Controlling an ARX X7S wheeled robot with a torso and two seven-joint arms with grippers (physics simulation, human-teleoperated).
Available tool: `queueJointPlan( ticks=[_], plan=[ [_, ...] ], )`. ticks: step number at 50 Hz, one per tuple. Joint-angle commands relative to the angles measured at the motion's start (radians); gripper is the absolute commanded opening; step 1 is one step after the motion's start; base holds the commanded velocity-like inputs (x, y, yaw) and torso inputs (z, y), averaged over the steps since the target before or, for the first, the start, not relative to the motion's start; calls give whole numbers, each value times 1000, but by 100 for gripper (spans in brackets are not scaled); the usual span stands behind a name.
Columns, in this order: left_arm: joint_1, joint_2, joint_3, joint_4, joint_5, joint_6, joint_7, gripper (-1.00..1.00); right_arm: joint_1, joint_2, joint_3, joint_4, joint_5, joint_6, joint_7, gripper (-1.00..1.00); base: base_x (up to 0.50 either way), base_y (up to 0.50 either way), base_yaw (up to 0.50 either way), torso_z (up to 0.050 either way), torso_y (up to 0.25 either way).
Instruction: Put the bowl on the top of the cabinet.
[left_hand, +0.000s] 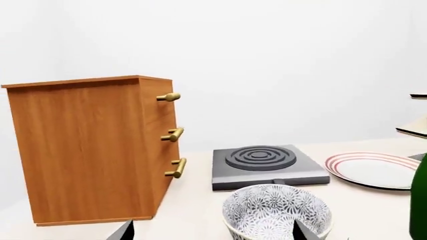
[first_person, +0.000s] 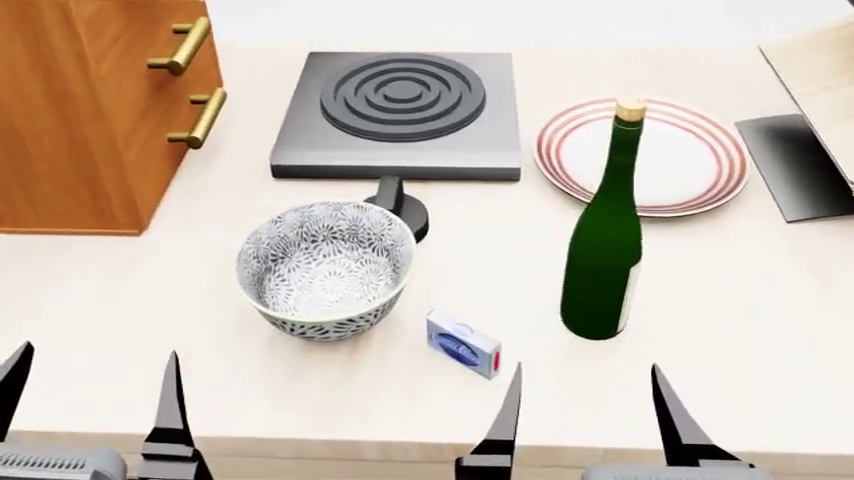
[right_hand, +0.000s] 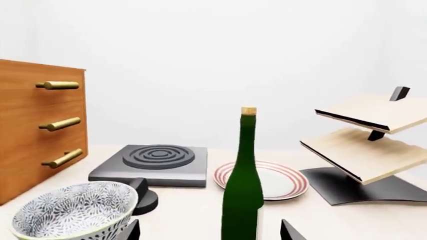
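The bowl (first_person: 324, 268), white with a dark floral pattern, stands upright on the pale table in front of the hob. It also shows in the left wrist view (left_hand: 276, 211) and the right wrist view (right_hand: 72, 211). The orange-brown cabinet (first_person: 80, 110) with brass handles stands at the far left; its top shows only edge-on in the left wrist view (left_hand: 80, 81). My left gripper (first_person: 91, 385) is open and empty at the table's front edge, left of the bowl. My right gripper (first_person: 583, 400) is open and empty, in front of the bottle.
A green bottle (first_person: 607, 250) stands right of the bowl. A small blue-white box (first_person: 463, 343) lies by the bowl. A grey hob (first_person: 398, 112) and a red-rimmed plate (first_person: 667, 160) sit behind. A pale slanted rack (right_hand: 370, 135) stands at the far right.
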Motion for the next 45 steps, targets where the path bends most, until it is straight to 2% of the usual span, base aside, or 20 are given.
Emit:
queueJointPlan(
  ticks=[1, 6, 18, 27, 37, 45],
  plan=[
    [2, -11, 5, -4, -8, 7, -9, 100, -8, 13, -20, 14, -6, -37, 4, 100, 0, 500, 0, 0, 0],
    [3, -15, 6, -6, -13, 9, -12, 100, -8, 13, -15, 15, 15, -35, 3, 100, 0, 472, 0, 0, 0],
    [10, -25, 9, -7, -22, 24, -20, 100, -6, 20, -28, 21, 5, -46, 20, 100, 0, 191, 0, 0, 0],
    [11, -31, 8, -3, -30, 25, -27, 100, -6, 26, -33, 14, 10, -41, 27, 100, 0, 448, 0, 0, 0],
    [14, -39, 9, -6, -38, 29, -33, 100, -10, 33, -43, 15, 10, -48, 34, 100, 0, 101, 0, 0, 0],
    [18, -44, 9, -1, -44, 31, -38, 100, -16, 39, -46, 8, 20, -53, 35, 100, 0, 463, 0, 0, 0]
  ],
)
